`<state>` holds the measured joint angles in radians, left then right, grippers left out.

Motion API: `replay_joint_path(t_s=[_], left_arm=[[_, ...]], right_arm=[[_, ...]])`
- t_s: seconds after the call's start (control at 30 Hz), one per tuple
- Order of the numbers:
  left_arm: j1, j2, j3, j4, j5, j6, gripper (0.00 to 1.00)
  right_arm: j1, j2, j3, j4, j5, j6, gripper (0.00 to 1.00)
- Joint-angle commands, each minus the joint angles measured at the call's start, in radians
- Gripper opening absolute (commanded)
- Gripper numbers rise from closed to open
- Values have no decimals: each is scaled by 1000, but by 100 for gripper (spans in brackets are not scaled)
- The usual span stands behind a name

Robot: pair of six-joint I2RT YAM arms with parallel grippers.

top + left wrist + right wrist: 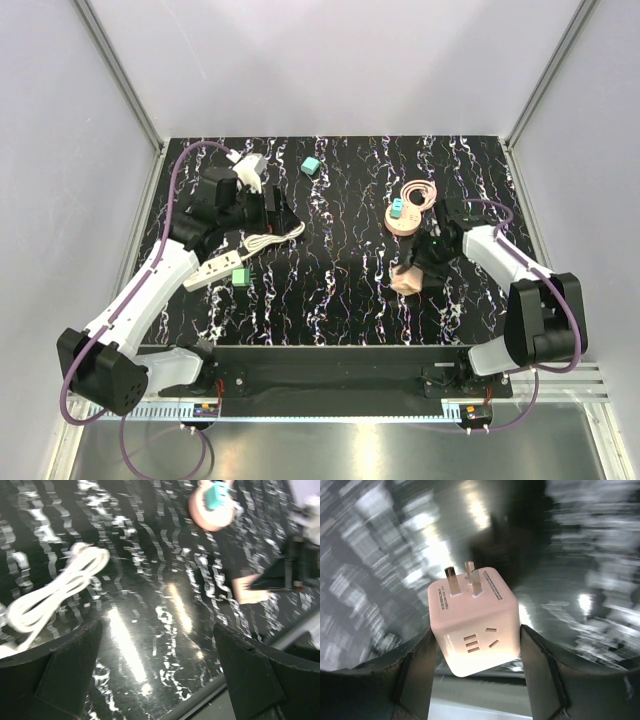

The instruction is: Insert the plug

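Observation:
A small teal cube lies alone at the back of the table, away from both grippers. The white power strip (215, 268) lies at the left with a bright green cube (240, 276) beside it. My left gripper (265, 205) (157, 680) hovers open above the coiled white cord (60, 587), holding nothing. My right gripper (425, 262) (475, 680) has both fingers against the sides of a pink cube adapter (472, 620) (407, 278), whose three metal prongs point away from the wrist camera.
A pink round spool (403, 215) (212, 507) with a teal piece on top and a pink cord sits behind the right gripper. Grey walls enclose the table.

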<state>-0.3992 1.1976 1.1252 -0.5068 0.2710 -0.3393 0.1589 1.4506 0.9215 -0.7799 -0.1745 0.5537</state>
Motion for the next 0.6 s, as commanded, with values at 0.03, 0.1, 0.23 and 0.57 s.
replay_joint_path(t_s=[0.03,0.1,0.23,0.57], left_arm=[[0,-27,-33,144,212,32,95],[-4,-30,-45,168,278,42,94],[-16,-38,-50,214,378,91,91],[-153,-133,-71,254,461,269,96]], right_arm=[[41,-19,45,160,-412,-101,26],[41,-32,77,172,-554,-132,19],[42,-62,116,185,-764,-152,13],[80,-186,-19,586,-1057,185,8]])
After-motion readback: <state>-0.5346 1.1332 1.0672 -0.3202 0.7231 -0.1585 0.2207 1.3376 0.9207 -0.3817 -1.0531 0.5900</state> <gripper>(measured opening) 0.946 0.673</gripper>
